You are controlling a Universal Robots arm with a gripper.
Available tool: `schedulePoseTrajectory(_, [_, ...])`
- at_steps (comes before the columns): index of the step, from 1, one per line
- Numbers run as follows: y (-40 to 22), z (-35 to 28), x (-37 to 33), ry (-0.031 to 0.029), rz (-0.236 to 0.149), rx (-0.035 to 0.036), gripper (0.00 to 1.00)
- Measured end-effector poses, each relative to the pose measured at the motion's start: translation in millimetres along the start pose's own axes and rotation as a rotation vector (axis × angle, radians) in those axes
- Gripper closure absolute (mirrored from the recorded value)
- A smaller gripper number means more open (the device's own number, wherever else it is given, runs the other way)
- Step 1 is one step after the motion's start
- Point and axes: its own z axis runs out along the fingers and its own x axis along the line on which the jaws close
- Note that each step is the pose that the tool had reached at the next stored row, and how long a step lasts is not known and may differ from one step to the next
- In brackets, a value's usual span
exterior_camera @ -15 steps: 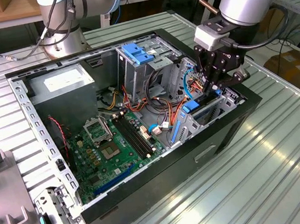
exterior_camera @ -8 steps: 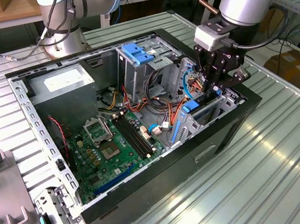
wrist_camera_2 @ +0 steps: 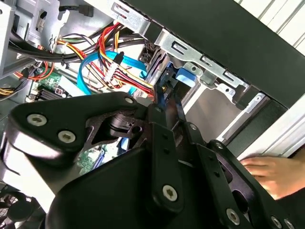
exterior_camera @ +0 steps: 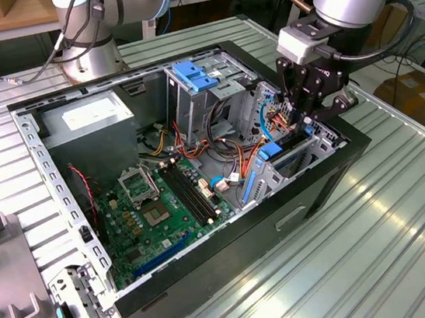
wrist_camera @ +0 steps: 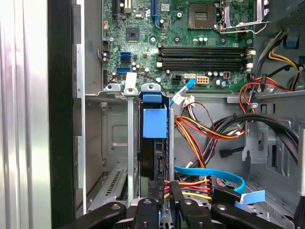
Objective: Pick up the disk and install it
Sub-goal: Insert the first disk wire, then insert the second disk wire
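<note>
Worktop (exterior_camera: 412,242): ribbed metal surface, carrying an open computer case (exterior_camera: 206,230) lying on its side.

Inside the case, largest first: green motherboard (exterior_camera: 160,205) on the floor of the case; grey power-supply box (exterior_camera: 85,117) in the far corner; a metal drive cage (exterior_camera: 199,90) with a blue latch on top; bundles of red, orange and yellow cables (wrist_camera: 200,129) plus a flat blue data cable (wrist_camera: 214,174).

Arm is reaching down into the case at the exterior view's right, pincer (exterior_camera: 304,111) down at the drive bay (exterior_camera: 305,151) by the case's front wall.

The disk (wrist_camera: 153,143) stands on edge in that bay, between the bay's metal rails, its blue plastic end tab (wrist_camera: 155,121) facing the first wrist view. It looks partly to mostly seated; how deep, I cannot tell.

Pincer state: fingers (wrist_camera: 177,200) sit narrowly together just at the near edge of the disk and appear not yet closed on it, though contact itself is hidden by the linkage.

A person's hand (wrist_camera_2: 274,174) rests outside the case in the second wrist view.

Handling judgement: the disk is rigid, dense for its size, smooth-sided metal, shock-sensitive. Best held across its thin edges or side rails, kept square to the bay so it does not bind.
</note>
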Motion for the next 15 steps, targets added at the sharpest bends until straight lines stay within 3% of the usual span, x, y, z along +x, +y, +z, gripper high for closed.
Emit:
schedulePoseTrajectory(1, [0.0,-0.2,0.0,0.0001,0.0,0.0,0.89])
schedulePoseTrajectory(15, [0.4,-1.6,0.0,0.0003,0.0,0.0,0.89])
